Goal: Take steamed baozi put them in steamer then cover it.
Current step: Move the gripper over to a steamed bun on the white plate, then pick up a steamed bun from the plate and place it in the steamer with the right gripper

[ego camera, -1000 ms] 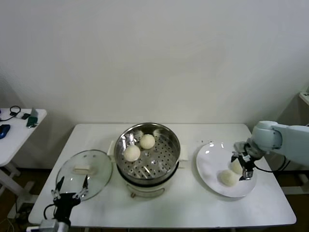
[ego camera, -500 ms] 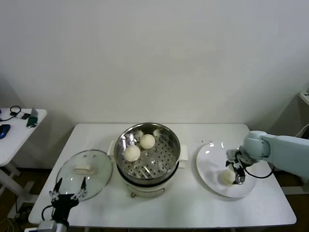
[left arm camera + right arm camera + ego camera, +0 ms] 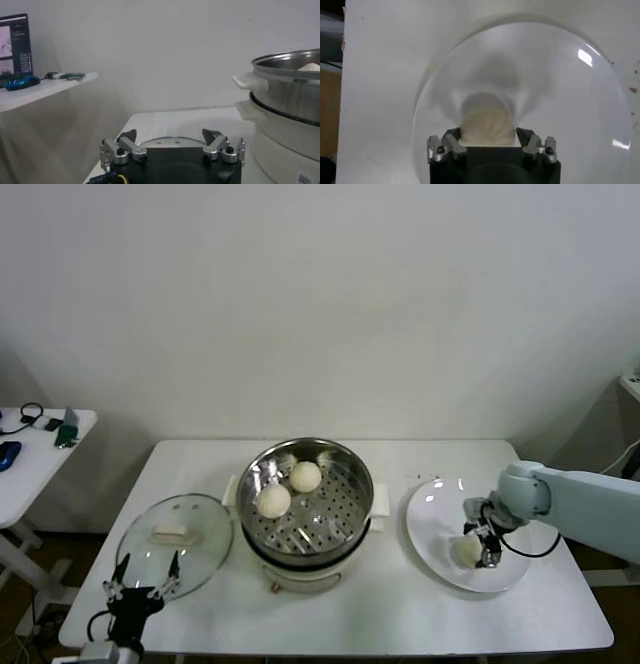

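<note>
The left gripper [image 3: 141, 579] waits with fingers spread beside the glass lid [image 3: 176, 542] on the white table [image 3: 380, 609]. Two baozi [image 3: 272, 501] sit in the steel steamer [image 3: 305, 496]. On the white plate [image 3: 440, 539], the right gripper [image 3: 479, 547] pinches a third baozi [image 3: 487, 125].

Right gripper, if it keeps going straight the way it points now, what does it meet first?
Most likely the round cream-white bun already between the right gripper's fingers, then the flat white plate under it. Depth is unclear, so contact may already exist.
</note>
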